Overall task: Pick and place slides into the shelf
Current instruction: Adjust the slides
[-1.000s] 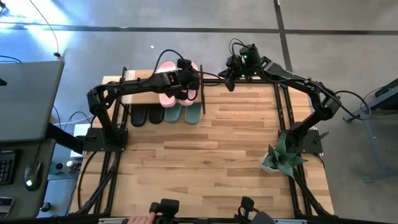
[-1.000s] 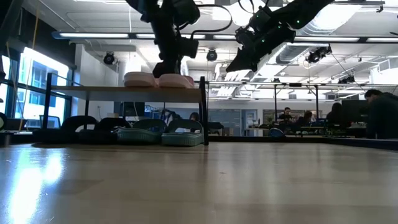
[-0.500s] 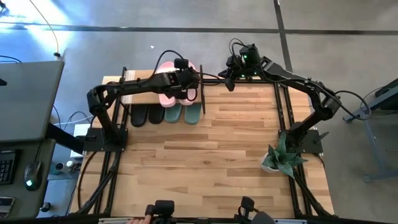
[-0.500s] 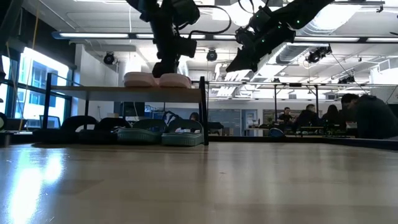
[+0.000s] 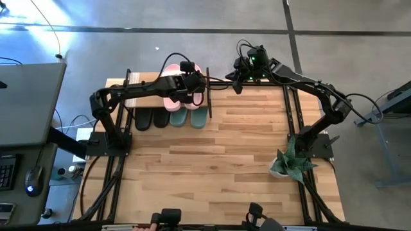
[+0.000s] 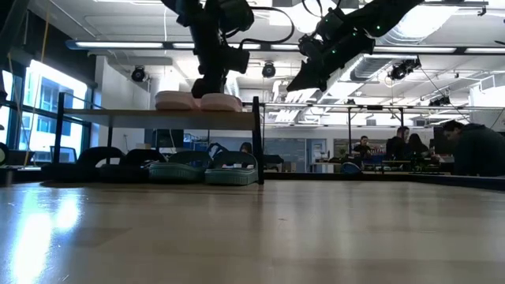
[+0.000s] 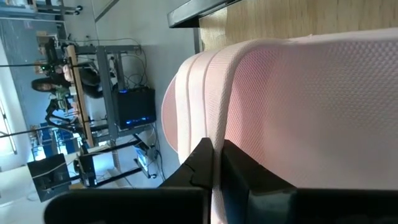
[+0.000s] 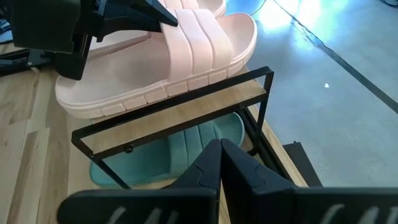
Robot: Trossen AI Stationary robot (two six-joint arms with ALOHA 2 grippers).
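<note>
My left gripper [image 5: 191, 82] reaches across the top board of the shelf [image 5: 138, 97], right over the pale pink slides [image 5: 168, 70] that lie side by side on that board at its right end. In the left wrist view the two dark fingers [image 7: 205, 163] sit pressed together against the ribbed strap of a pink slide [image 7: 298, 112], so they look closed with nothing between them, though I cannot tell whether they pinch the strap's edge. From worktop height the pink pair [image 6: 197, 101] rests flat on the board, with my left arm coming down onto it from above. On the lower level, the black slides [image 5: 151, 119] lie to the left and the sage green slides [image 5: 189, 117] beside them to the right, heels pointing out over the worktop [image 5: 218, 160]. My right gripper [image 5: 237, 83] hovers just beyond the shelf's right end, clear of it, fingers closed together and empty; its wrist camera looks at the shelf's black frame [image 8: 261, 102], a pink slide [image 8: 186, 50] on top and a green slide [image 8: 205, 146] below. A potted plant [image 5: 292, 160] stands near the worktop's right edge.
</note>
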